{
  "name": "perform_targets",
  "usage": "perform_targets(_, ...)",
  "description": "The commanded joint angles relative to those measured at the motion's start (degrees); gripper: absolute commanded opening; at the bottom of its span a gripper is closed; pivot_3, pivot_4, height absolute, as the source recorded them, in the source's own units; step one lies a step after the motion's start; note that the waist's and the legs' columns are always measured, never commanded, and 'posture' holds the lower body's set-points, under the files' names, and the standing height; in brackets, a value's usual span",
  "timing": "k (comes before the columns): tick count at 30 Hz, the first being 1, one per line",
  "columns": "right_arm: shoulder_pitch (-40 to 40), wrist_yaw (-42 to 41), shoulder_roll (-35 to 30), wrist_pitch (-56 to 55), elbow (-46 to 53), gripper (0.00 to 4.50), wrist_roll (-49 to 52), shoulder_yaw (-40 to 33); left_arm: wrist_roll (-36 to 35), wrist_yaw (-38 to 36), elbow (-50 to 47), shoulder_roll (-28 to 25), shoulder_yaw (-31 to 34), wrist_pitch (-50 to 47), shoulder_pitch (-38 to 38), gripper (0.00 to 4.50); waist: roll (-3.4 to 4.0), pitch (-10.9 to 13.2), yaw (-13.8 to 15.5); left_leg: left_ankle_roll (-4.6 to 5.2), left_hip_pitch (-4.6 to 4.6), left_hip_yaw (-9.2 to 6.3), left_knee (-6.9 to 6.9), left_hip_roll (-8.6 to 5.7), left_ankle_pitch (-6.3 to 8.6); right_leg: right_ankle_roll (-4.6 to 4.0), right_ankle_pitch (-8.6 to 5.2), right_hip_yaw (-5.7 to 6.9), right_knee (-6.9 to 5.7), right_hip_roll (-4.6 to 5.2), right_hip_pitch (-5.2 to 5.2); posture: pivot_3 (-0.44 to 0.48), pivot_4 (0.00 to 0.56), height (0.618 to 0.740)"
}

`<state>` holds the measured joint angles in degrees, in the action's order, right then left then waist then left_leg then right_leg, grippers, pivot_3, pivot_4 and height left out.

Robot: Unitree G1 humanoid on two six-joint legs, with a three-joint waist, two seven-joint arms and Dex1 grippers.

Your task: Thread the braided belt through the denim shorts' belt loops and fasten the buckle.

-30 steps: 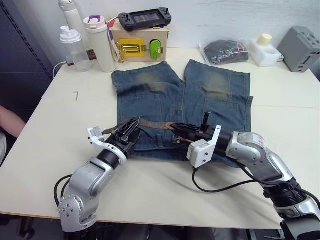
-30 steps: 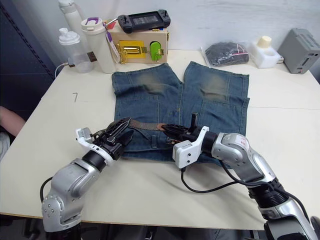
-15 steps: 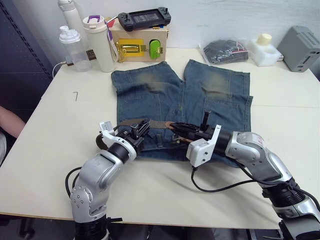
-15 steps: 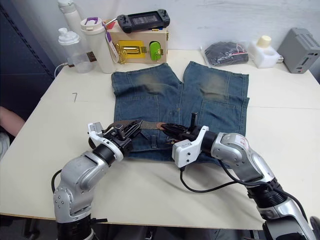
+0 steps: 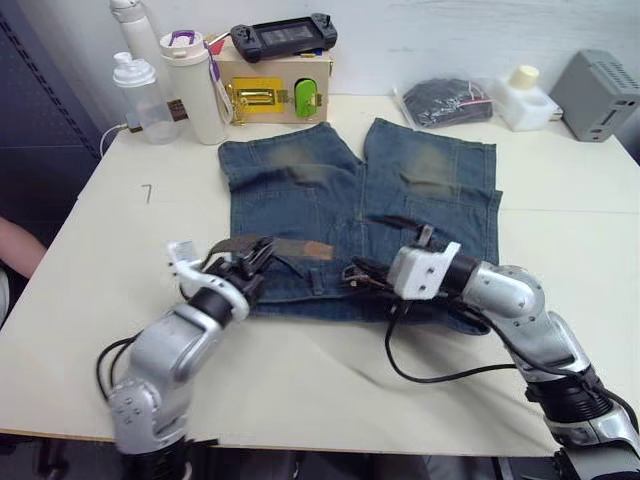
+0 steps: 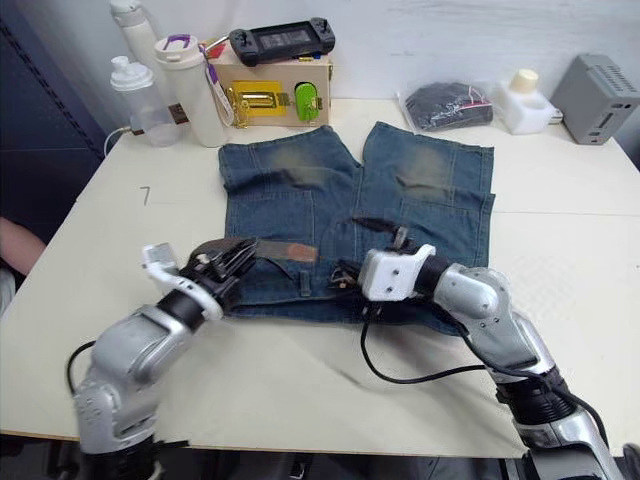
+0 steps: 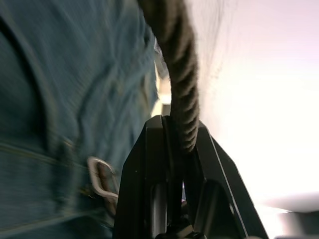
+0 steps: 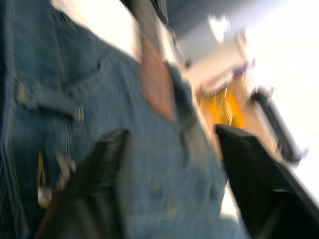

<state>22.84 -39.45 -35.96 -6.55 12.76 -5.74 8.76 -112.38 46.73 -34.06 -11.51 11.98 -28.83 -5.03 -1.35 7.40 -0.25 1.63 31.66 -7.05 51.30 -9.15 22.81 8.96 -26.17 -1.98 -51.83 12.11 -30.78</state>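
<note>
The denim shorts [image 5: 400,200] lie flat mid-table with the waistband toward me. The braided belt [image 5: 285,247] runs along the waistband, and its light leather tip [image 5: 318,250] sticks out in the air above the denim. My left gripper [image 5: 252,264] is shut on the belt [image 7: 182,89] near its left end. A small silver frame [image 7: 98,175], apparently the buckle, lies on the denim beside its fingers. My right gripper [image 5: 360,272] stands open just right of the tip [image 8: 157,82], holding nothing. A belt loop [image 5: 318,283] shows between the two grippers.
Along the far edge stand three bottles [image 5: 190,75], a wooden box [image 5: 275,95] with a game controller [image 5: 283,35] on it, a black bagged item [image 5: 445,100], a white container [image 5: 525,95] and a grey box [image 5: 600,95]. A person's arm [image 5: 15,245] is at the left edge.
My left gripper has shut on the belt and drawn slightly left. My right gripper has opened and let go of the leather tip, which now hangs free above the shorts.
</note>
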Motion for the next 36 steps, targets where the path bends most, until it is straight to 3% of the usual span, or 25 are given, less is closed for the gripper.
perform_targets(1, 0.1, -2.8, -1.1, 9.5, 2.3, 4.44, 8.2, -5.6, -0.6, -4.9, -1.5, -5.8, 2.3, -3.3, 4.8, 0.0, 0.0, 0.0, 0.0, 0.0, 0.02, 0.0, 0.0, 0.0, 0.0, -0.01, 0.0, -0.03, -0.03, 0.0, -0.03, 0.0, 0.15, 0.645)
perform_targets(5, 0.8, -3.6, -1.3, 14.4, 2.4, 4.44, 11.7, -8.0, -0.6, -7.9, 0.8, -10.7, 2.8, -4.1, 7.7, 0.0, 0.01, 0.0, 0.2, 0.0, 0.03, 0.01, 0.03, -0.01, 0.0, -0.08, -0.04, -0.05, 0.0, 0.02, -0.03, 0.0, 0.15, 0.645)
perform_targets(10, 0.6, -3.9, -1.6, 16.9, 3.9, 4.44, 13.3, -9.0, 3.6, -10.6, 2.5, -12.8, -0.7, -4.8, 6.5, 0.0, 0.01, 0.0, 0.3, 0.02, 0.2, -0.01, 0.19, -0.01, 0.01, -0.54, -0.29, -0.05, 0.06, 0.07, -0.02, 0.0, 0.15, 0.645)
perform_targets(29, -2.6, -3.2, -2.4, 23.5, 10.6, 4.44, 16.6, -10.8, 13.1, -16.6, 9.4, -10.5, -7.2, -7.2, 0.0, 0.0, 0.02, 0.0, 0.2, 0.03, 0.2, -0.02, 0.13, 0.0, 0.02, -0.53, -0.29, -0.03, 0.12, 0.07, -0.03, 0.0, 0.15, 0.645)
perform_targets(36, -4.3, -4.1, -2.7, 24.4, 11.7, 4.44, 17.6, -10.7, 19.6, -25.3, 9.2, -14.4, -11.8, -14.0, -3.8, 0.0, 0.03, 0.0, 0.2, 0.03, 0.2, -0.03, 0.12, -0.01, 0.02, -0.52, -0.29, -0.02, 0.19, 0.07, 0.01, 0.0, 0.15, 0.645)
